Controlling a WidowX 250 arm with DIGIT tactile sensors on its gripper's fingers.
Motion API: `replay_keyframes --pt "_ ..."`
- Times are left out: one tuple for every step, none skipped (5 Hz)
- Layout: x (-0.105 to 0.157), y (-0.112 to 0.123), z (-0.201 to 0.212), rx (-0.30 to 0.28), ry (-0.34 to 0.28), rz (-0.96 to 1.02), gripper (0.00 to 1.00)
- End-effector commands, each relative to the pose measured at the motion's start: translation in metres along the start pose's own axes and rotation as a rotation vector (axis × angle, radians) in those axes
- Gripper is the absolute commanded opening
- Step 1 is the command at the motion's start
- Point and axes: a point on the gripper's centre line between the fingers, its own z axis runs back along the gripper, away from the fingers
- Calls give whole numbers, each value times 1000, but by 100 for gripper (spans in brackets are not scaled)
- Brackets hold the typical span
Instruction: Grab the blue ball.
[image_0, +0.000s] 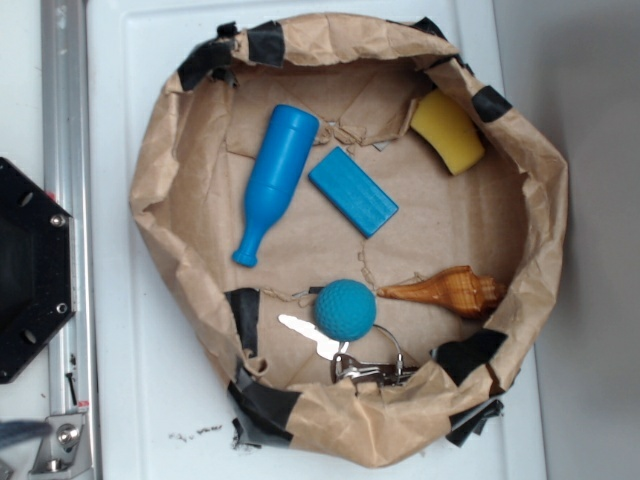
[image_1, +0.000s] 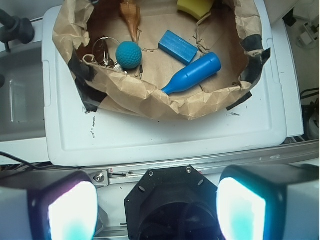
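The blue ball (image_0: 345, 308), a dimpled teal sphere, rests near the front rim inside a crumpled brown paper basin (image_0: 150, 190). Keys (image_0: 350, 360) lie against it and a seashell (image_0: 445, 291) is just to its right. In the wrist view the ball (image_1: 128, 54) shows far off at the upper left, behind the basin's rim (image_1: 150, 97). My gripper (image_1: 157, 207) is open, its two glowing fingers (image_1: 70, 212) spread wide above the black robot base (image_1: 170, 200), far from the ball and holding nothing. The gripper does not show in the exterior view.
Also in the basin are a blue pin-shaped bottle (image_0: 275, 180), a flat blue block (image_0: 352, 191) and a yellow sponge (image_0: 447, 131). The basin stands on a white lid (image_0: 120, 400). An aluminium rail (image_0: 62, 120) and the black base (image_0: 30, 270) are at the left.
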Motion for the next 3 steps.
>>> replay_keyframes --pt "0 0 0 0 0 0 100" --pt "43 5 -21 -117 -159 -57 100" --pt "72 9 -42 -95 -170 -172 100"
